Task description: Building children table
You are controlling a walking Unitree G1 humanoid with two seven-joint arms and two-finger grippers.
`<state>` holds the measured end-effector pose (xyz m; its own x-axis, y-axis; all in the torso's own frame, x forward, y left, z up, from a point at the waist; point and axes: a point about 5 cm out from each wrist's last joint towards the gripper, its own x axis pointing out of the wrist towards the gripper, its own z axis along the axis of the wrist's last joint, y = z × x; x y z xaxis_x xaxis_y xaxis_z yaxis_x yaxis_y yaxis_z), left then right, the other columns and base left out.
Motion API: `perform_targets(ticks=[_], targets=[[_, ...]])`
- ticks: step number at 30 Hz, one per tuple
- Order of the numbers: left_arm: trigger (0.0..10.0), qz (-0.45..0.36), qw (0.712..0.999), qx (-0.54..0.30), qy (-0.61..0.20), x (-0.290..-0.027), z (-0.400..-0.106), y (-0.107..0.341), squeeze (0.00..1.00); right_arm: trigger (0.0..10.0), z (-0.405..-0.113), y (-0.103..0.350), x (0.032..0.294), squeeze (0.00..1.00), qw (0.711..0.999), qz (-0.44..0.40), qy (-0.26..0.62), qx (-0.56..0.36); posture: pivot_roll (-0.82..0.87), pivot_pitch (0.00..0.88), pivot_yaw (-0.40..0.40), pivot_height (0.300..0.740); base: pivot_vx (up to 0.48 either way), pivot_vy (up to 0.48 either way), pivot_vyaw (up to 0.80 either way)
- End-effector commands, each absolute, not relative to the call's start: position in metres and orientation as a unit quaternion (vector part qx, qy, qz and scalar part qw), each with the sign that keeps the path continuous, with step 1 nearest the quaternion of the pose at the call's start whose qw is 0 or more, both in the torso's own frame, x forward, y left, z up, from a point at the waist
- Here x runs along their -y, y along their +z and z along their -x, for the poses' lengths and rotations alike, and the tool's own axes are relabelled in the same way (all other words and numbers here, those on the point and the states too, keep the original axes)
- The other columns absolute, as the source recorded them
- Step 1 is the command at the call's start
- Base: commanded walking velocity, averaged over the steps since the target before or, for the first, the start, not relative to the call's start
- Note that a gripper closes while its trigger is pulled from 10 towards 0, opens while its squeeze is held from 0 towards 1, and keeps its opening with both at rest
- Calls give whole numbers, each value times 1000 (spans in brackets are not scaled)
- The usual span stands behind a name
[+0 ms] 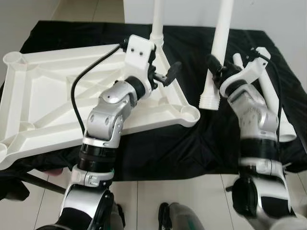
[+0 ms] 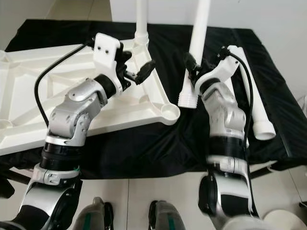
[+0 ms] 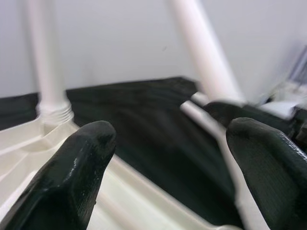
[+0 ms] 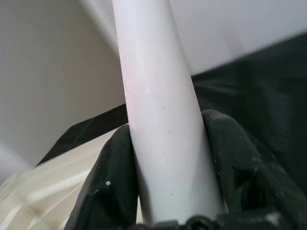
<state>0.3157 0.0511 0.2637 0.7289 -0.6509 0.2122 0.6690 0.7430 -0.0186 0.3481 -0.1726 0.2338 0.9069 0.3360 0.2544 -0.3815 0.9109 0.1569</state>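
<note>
Carefully now, the right gripper [image 2: 193, 64], jaws clamped on a white leg [image 2: 197, 45], is hovering beside the upturned tabletop [image 1: 57, 96]'s empty corner socket [image 1: 190, 114]; the left gripper [image 1: 168, 74], jaws apart, is idling—keep it plumb.

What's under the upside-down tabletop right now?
The white tabletop lies on a black cloth that spreads past its edges. What the cloth itself covers cannot be seen.

The tabletop [image 1: 57, 91] was plain white, as was the leg [image 4: 158, 120] between the right pincer [image 4: 163, 158]'s black fingers. A black cloth [image 1: 158, 143] lay under them. The left pincer [image 1: 165, 74] was black too.
</note>
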Motion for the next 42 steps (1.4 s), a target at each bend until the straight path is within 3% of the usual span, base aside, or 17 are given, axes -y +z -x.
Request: perform_targets(ticks=[1,11,21,25,28,41,42], targets=[[10000,50,884,104,-454,-40,-303,271,0,10000,-341,246,165,0,959,-73,228,149,-127,27,-26,740,0,0,0],[10000,75,820,87,-560,-25,-285,286,0,10000,-318,244,153,0,921,-49,339,183,-138,13,4,740,0,0,0],[10000,84,834,60,-542,-31,-302,298,0,10000,-306,240,149,0,902,-11,388,192,-152,1,26,740,0,0,0],[10000,88,849,41,-519,-37,-315,305,0,10000,-301,238,147,0,897,10,394,201,-153,7,33,740,0,0,0],[10000,92,876,18,-472,-50,-335,316,0,10000,-295,227,140,0,897,23,392,202,-148,10,33,740,0,0,0],[10000,172,883,-8,-436,-74,-348,343,0,10000,-290,203,137,0,905,29,385,177,-133,17,34,740,0,0,0],[4745,184,879,-15,-439,-76,-347,346,0,10000,-290,202,138,0,908,28,380,176,-131,17,33,740,0,0,0]])
